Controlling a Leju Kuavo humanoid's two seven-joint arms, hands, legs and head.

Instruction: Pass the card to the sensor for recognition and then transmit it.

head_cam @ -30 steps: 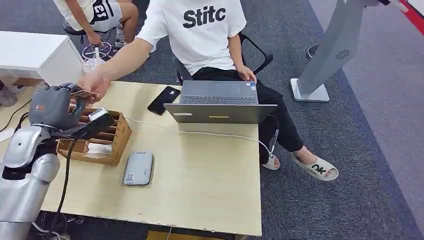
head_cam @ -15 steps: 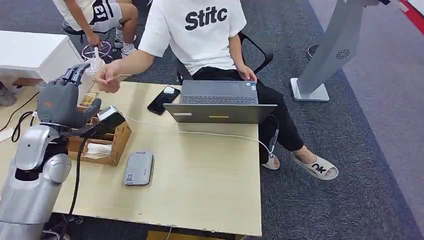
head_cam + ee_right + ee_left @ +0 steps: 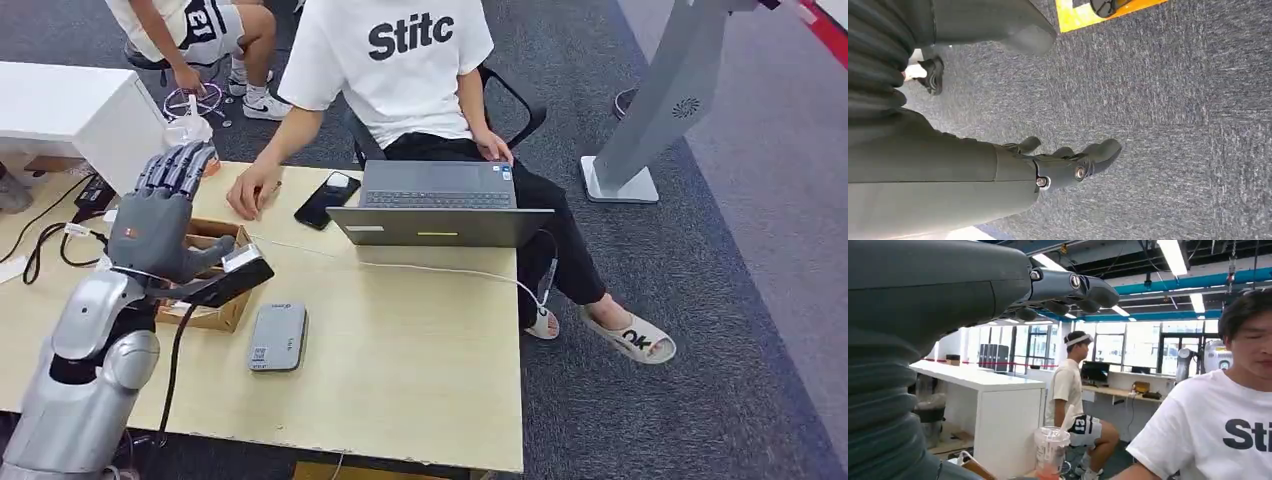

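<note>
Setting: grey carpet, light wooden table (image 3: 420,350) across the near half of the head view.
Left hand (image 3: 165,215): raised above the table's left part, palm away from the camera, fingers (image 3: 180,165) spread and straight, thumb out to the side, holding nothing.
Left hand, wrist view (image 3: 948,285): fingertips (image 3: 1083,287) extended toward the ceiling lights, nothing between them.
Right hand (image 3: 1058,167): hangs over the carpet, fingers loosely extended and apart, empty.
Box (image 3: 215,310): brown cardboard with compartments, on the table just below and behind the left hand, partly hidden by it.
Sensor (image 3: 277,338): flat grey device lying on the table, just right of the box, near side.
Card (image 3: 272,185): thin pale sliver at the person's hand (image 3: 250,190), which rests on the far edge of the table; too small to say whether pinched or lying flat.
Phone (image 3: 327,198): black, lying on the table between that hand and the laptop.
Laptop (image 3: 440,205): grey, open, on the far right part of the table, white cable trailing from it.
Person (image 3: 400,70): white T-shirt, seated behind the table at the laptop.
Cup (image 3: 1051,447): clear plastic with a straw, far left, beside a white cabinet (image 3: 70,110).
Second person (image 3: 190,30): seated far left behind the cabinet.
</note>
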